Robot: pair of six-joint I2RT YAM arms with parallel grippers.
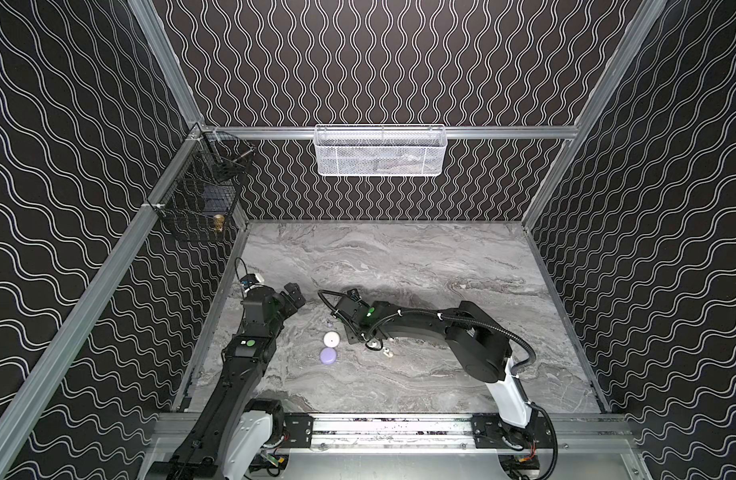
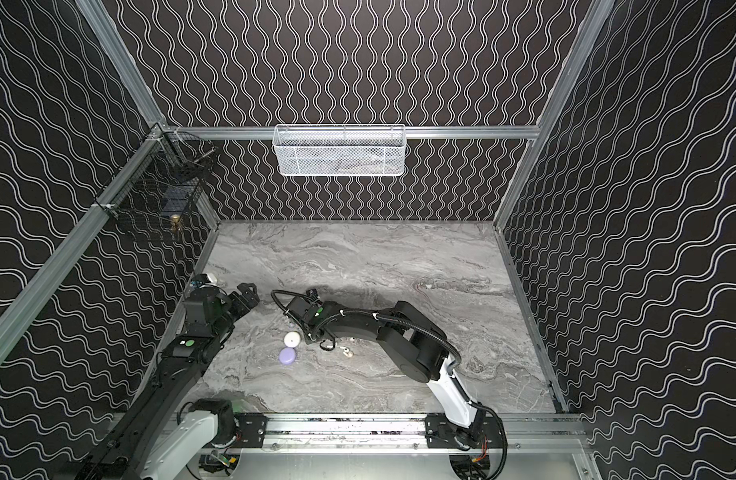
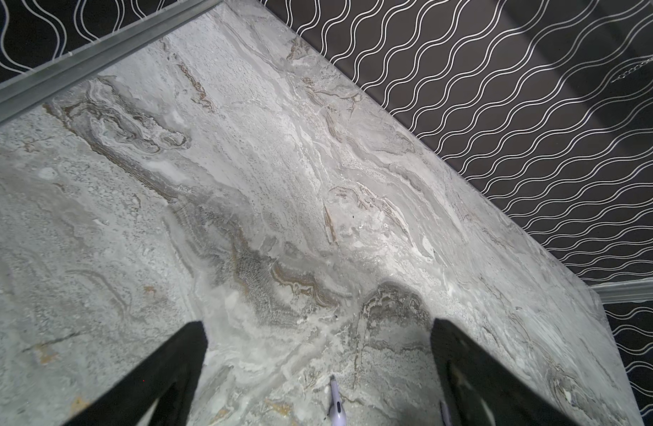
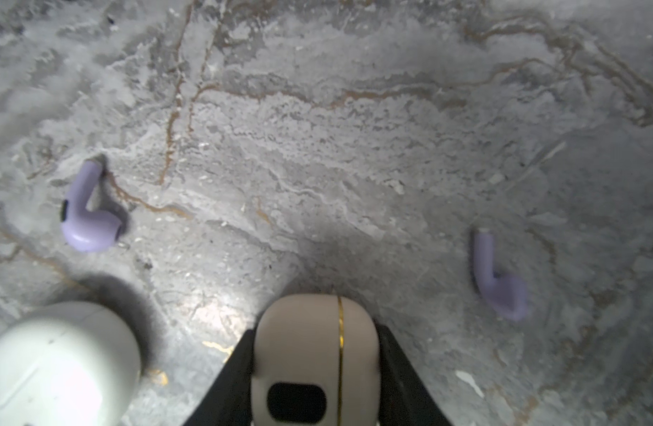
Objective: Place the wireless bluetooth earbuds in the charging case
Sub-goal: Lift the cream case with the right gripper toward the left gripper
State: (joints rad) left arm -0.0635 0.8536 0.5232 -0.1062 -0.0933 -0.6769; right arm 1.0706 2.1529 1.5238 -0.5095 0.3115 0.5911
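I look down on a grey, veined marble-look tabletop (image 1: 399,257), boxed in by matte black walls (image 1: 66,166) printed with white wavy lines and framed in aluminium rail (image 1: 503,132). A white mesh basket (image 1: 378,151) hangs on the back rail, and a black wire basket (image 1: 200,187) hangs in the left corner. My right gripper (image 4: 315,330) is clamped on a smooth cream case (image 4: 310,354) with rounded corners and a thin gold seam. On the marble beyond it lie a glossy lavender earbud (image 4: 88,214) and a second lavender earbud (image 4: 500,280), well apart, both outside any case. A white domed case (image 4: 59,361) rests near the held one, with a lavender round case (image 1: 328,355) beside it. My left gripper (image 3: 315,328) hangs above the stone, fingers wide apart.
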